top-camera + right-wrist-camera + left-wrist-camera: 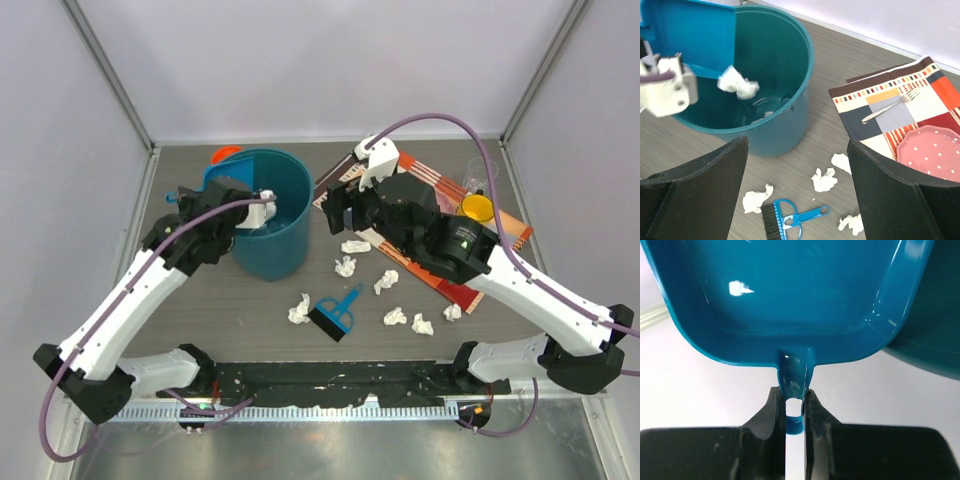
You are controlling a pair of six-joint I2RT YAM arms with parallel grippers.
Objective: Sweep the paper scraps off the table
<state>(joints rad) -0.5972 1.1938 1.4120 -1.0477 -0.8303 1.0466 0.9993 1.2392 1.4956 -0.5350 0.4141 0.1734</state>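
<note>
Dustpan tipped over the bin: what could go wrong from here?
The left gripper pinches only the thin handle of the dustpan, so it could twist or slip into the bin. Paper scraps lie beside the placemat; sweeping with the brush could push them onto it.

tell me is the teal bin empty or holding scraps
Not empty: the right wrist view shows a paper wad inside the bin, by the dustpan, and a smaller white bit on its floor.

Light was bright, even and diffuse, casting only faint soft shadows on the dark grey wood-grain table [250, 310]. A white glare spot sat on the glossy blue plastic dustpan [790, 290]; focus was mostly sharp.
</note>
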